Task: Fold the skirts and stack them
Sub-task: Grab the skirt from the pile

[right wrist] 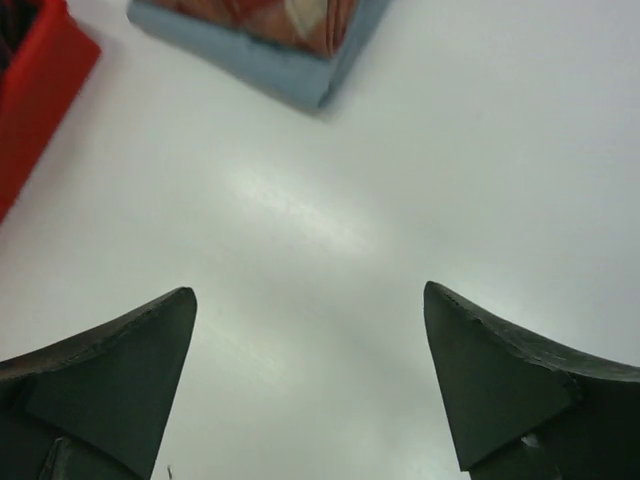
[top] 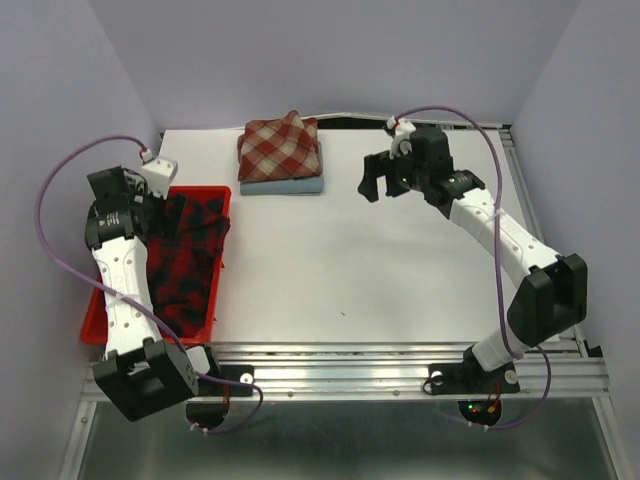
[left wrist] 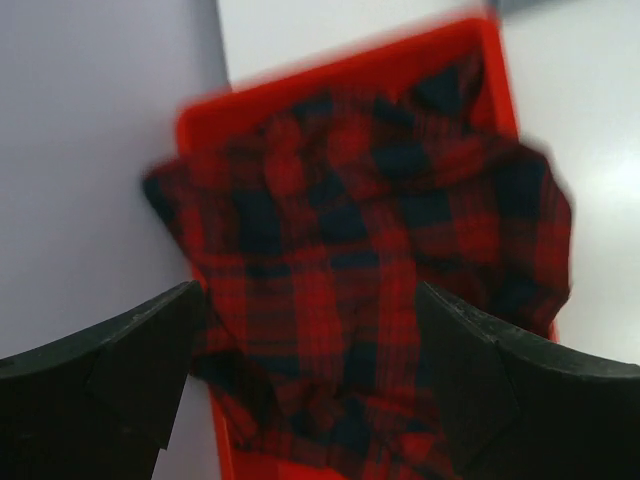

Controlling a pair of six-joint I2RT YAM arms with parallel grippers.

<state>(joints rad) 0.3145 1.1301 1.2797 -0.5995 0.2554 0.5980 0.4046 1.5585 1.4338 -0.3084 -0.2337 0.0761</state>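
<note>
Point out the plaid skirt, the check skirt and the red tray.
plaid skirt [left wrist: 380, 280], left wrist view, middle of crumpled cloth.
check skirt [top: 279, 148], top view, centre of folded top.
red tray [top: 93, 325], top view, near left corner.

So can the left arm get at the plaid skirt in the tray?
Probably yes: the left gripper is open above the plaid skirt, which lies uncovered in the tray, with nothing between them.

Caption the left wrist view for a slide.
Open left end effector over crumpled red-navy plaid skirt in red tray.
</note>
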